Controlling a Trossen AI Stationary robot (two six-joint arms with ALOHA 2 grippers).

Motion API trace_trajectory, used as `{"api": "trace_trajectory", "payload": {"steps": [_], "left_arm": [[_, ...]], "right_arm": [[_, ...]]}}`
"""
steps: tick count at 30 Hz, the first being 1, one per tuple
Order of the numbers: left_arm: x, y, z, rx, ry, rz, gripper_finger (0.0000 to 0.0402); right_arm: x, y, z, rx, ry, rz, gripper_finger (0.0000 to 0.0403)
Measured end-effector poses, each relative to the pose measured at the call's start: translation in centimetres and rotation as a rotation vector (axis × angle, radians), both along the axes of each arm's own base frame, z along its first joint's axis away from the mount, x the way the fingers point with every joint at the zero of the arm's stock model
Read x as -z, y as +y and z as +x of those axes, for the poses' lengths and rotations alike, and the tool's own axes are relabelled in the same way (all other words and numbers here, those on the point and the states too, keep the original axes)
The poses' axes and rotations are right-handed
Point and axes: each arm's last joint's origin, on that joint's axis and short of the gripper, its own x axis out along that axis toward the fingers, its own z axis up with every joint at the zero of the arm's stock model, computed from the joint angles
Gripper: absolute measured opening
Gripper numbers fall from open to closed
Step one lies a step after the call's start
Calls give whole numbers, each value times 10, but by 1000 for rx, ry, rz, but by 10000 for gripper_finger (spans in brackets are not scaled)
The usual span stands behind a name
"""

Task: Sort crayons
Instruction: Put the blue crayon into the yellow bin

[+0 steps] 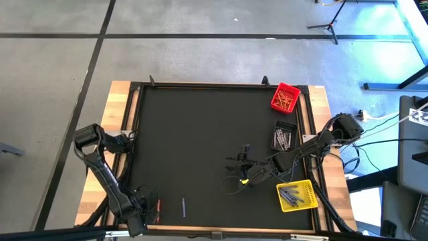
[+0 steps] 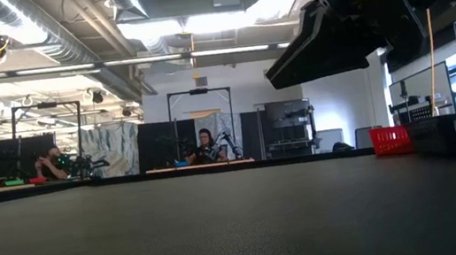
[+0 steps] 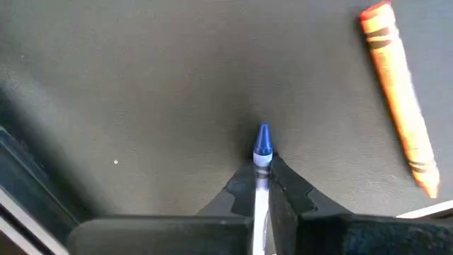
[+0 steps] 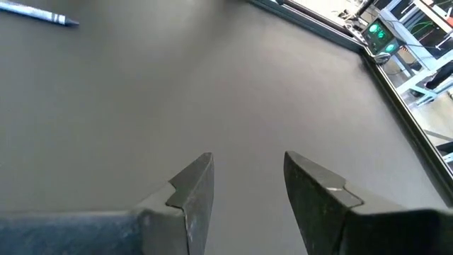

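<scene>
Crayons fill red bin (image 1: pixel 285 98), black bin (image 1: pixel 283 137), yellow bin (image 1: pixel 297 195).

Blue crayon (image 3: pixel 262 152) pinched between left gripper (image 3: pixel 263 185) fingers, tip protruding. Orange crayon (image 3: pixel 398 95) lies flat on mat near it. Grey-blue crayon (image 1: pixel 183 207) lies flat just beside.

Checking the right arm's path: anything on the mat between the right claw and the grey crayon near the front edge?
Bare mat. High view: nothing lies between right claw and grey crayon.
</scene>
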Motion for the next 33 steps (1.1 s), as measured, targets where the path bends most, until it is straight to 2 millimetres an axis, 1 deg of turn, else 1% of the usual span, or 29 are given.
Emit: {"api": "trace_trajectory", "payload": {"steps": [3,5,7,9,12,15,18,21,26,29,33], "left_arm": [[-9,-1,3,19,-84,12,6],[-22,-3,7,39,-194,22,6],[-32,-4,12,94,-330,66,6],[-40,-6,18,171,-471,144,6],[-49,-11,26,306,-673,259,7],[-53,-10,34,407,-799,407,7],[-58,-6,45,462,-907,597,7],[-63,-1,56,533,-946,793,7],[-71,12,80,580,-926,1052,7],[-74,23,97,588,-888,1125,7],[-78,36,116,600,-839,1189,7]], "right_arm": [[-1,0,0,3,-8,10,170],[-1,1,1,8,-22,31,171],[-2,2,1,-17,-21,58,178],[-3,3,2,-39,-32,89,192],[-8,4,6,-71,-75,149,224],[-12,3,10,-132,-112,228,256],[-13,3,16,-214,-149,303,274],[-9,7,22,-279,-195,354,275],[-8,12,31,-313,-340,397,256],[-5,13,34,-320,-401,416,241],[-3,17,43,-322,-420,422,225]]}}
